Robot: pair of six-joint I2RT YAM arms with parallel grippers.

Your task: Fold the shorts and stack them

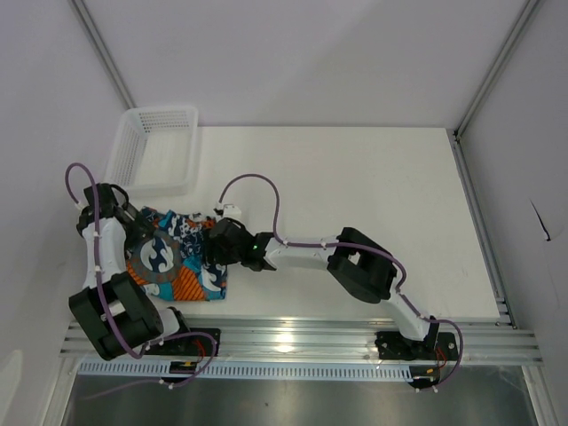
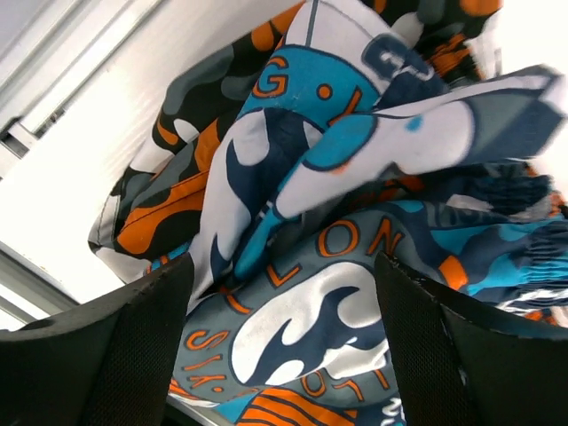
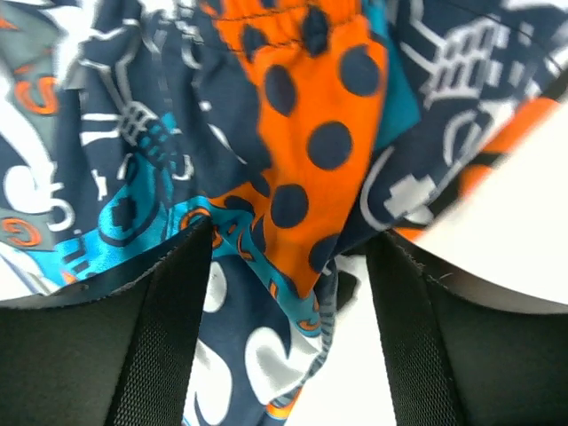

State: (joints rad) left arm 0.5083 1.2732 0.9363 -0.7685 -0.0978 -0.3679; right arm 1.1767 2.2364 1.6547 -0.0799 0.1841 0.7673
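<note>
The teal-blue, orange and white graphic shorts lie crumpled at the table's front left. My two grippers are at either side of them. In the left wrist view these shorts fill the space under my left gripper, which is open, its fingers wide apart over the round grey logo. The camouflage shorts lie underneath and stick out toward the table edge. My right gripper is open too, and a fold of orange dotted cloth hangs loose between its fingers. In the top view the left gripper and right gripper flank the pile.
A white mesh basket stands at the back left, just beyond the pile. The metal rail runs along the table's near edge, close to the shorts. The right arm's elbow stretches across the table's middle.
</note>
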